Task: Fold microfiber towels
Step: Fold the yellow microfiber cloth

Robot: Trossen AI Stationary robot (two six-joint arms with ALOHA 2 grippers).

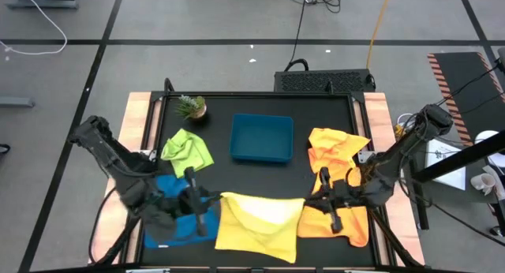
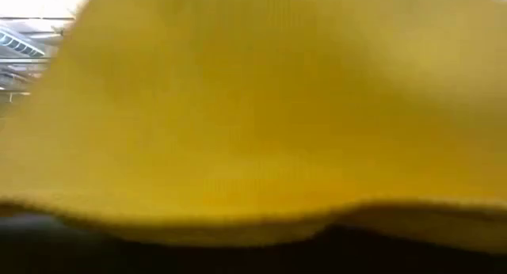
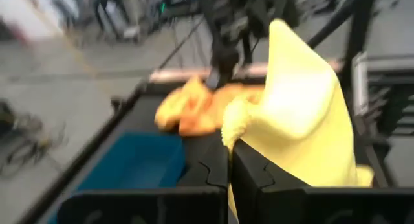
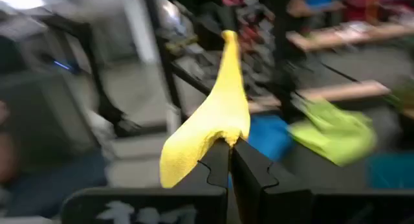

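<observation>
Yellow towel (image 1: 256, 220): front of table, between blue and orange cloths.
Left gripper (image 3: 229, 153): pinched shut on one corner.
Right gripper (image 4: 229, 146): clamped on the other.
Handling: light, floppy; grab corners.

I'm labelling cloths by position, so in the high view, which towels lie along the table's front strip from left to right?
blue towel → yellow towel → orange towel; the lime green one lies farther back and is left out.
</observation>
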